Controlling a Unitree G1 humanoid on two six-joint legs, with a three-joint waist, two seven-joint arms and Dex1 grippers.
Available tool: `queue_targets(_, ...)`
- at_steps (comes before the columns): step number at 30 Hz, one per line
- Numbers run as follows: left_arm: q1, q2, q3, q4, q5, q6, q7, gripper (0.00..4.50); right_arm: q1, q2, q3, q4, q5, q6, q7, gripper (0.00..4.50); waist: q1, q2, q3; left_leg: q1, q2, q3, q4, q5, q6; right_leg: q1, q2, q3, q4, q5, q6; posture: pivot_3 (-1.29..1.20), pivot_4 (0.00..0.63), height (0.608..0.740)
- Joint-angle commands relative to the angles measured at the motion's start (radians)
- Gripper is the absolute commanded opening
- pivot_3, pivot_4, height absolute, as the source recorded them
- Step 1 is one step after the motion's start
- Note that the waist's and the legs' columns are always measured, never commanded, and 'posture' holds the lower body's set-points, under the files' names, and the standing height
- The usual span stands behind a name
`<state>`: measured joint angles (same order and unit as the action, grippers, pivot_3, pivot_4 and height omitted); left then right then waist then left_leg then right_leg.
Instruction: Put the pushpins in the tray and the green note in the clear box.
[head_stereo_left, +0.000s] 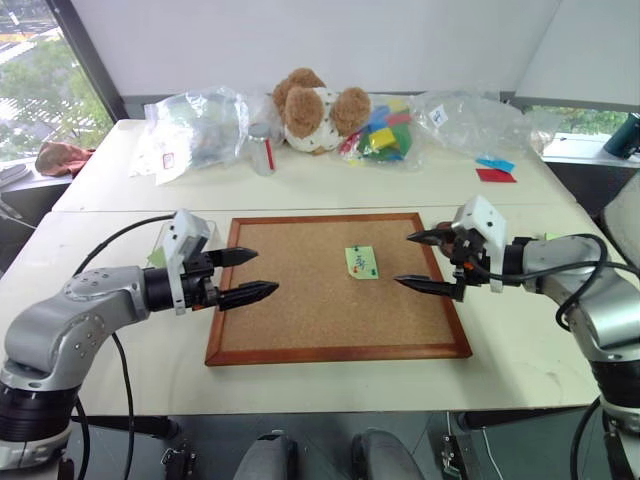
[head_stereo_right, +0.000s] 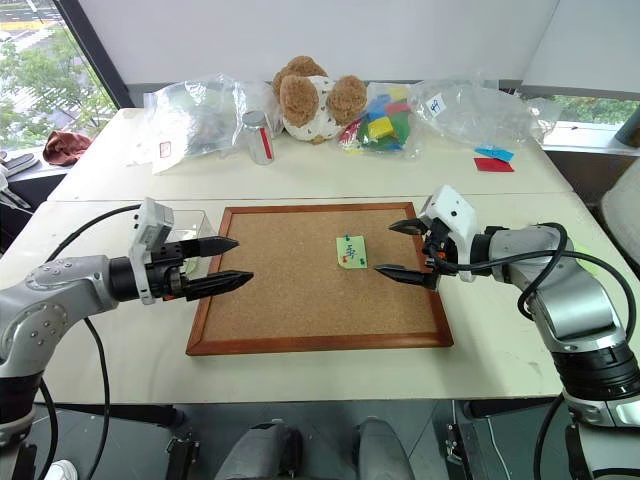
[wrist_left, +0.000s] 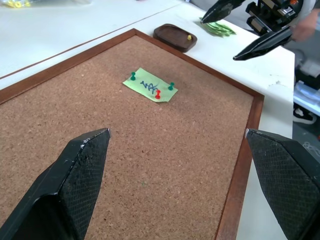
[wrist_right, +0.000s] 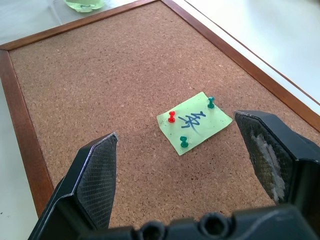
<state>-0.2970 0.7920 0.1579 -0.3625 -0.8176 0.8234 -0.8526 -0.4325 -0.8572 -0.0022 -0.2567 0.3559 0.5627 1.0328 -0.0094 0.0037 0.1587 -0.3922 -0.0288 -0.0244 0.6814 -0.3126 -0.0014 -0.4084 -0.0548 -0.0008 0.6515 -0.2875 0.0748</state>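
Right wrist view: the green note (wrist_right: 194, 122) lies on the corkboard (wrist_right: 100, 75), held by three pushpins (wrist_right: 171, 117), two green and one red. Both the left pincer (head_stereo_left: 247, 275) and right pincer (head_stereo_left: 418, 261) hover released over the board's edges, grasping nothing.

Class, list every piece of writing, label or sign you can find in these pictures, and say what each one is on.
Green note: a blue handwritten scribble, not legible as a word.
Clear bag on the left: a small white label with a red mark, too small to read.
Clear bag on the right: a small white tag, too small to read.
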Motion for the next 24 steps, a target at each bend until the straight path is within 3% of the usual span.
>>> queue_targets(1,-0.017,-0.011,0.027,-0.024,0.010,-0.024,0.030,4.44,-0.013,-0.010,0.005,-0.008,-0.003,-0.009,0.006,4.08,0.000,0.000,0.000,0.000,0.000,0.000,0.000,0.000,0.000,0.000,0.000,0.000,0.000,0.000,0.000,0.00,0.150,0.740)
queue_targets(9,-0.015,-0.012,0.051,-0.026,-0.033,-0.003,0.031,4.44,-0.024,-0.004,0.013,0.002,-0.004,-0.014,0.000,4.08,0.000,0.000,0.000,0.000,0.000,0.000,0.000,0.000,0.000,0.000,0.000,0.000,0.000,0.000,0.000,0.00,0.150,0.740)
queue_targets(24,0.019,-0.017,-0.011,-0.043,0.043,-0.047,0.022,4.44,-0.015,0.003,0.012,-0.003,-0.003,-0.014,-0.017,4.08,0.001,0.000,0.000,0.000,0.000,0.000,0.000,0.000,0.000,0.000,0.000,0.000,0.000,0.000,0.000,0.00,0.150,0.740)
